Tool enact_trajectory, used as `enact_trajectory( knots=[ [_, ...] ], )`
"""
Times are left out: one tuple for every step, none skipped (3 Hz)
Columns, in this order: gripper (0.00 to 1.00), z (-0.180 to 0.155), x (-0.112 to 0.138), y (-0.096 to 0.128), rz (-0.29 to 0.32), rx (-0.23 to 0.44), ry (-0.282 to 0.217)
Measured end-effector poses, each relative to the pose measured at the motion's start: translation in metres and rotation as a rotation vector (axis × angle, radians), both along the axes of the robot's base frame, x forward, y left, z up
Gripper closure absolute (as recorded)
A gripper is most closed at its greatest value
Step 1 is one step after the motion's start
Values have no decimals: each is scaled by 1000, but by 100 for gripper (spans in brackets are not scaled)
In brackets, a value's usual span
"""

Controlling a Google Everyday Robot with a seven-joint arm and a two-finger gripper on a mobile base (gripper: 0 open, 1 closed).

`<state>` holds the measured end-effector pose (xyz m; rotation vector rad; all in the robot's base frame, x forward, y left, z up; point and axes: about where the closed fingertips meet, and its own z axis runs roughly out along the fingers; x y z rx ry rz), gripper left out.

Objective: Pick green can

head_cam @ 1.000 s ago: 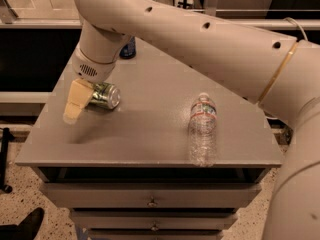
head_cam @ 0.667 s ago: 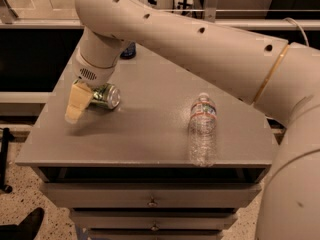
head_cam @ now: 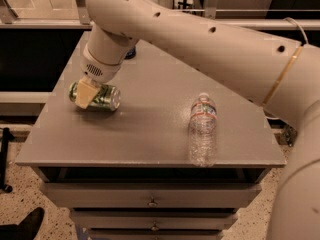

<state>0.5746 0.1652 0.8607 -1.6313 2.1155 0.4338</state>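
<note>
Shifted right, claw (head_cam: 84, 96) overlaps the green can (head_cam: 105, 97), lying sideways, silver-ended.

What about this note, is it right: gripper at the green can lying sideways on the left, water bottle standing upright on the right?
Not quite: the camera view shows the water bottle lying on its side on the right, not upright. The rest holds: the gripper is at the green can, which lies sideways on the table's left.

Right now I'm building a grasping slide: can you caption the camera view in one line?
Gripper at the green can lying sideways on the cabinet top, a water bottle lying apart from it.
</note>
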Motion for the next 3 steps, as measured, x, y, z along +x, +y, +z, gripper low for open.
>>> enact_trajectory(
  knots=[
    [95, 24, 11, -23, -23, 47, -28],
    [100, 88, 25, -85, -60, 176, -105],
    [100, 93, 25, -89, -61, 187, -114]
  ],
)
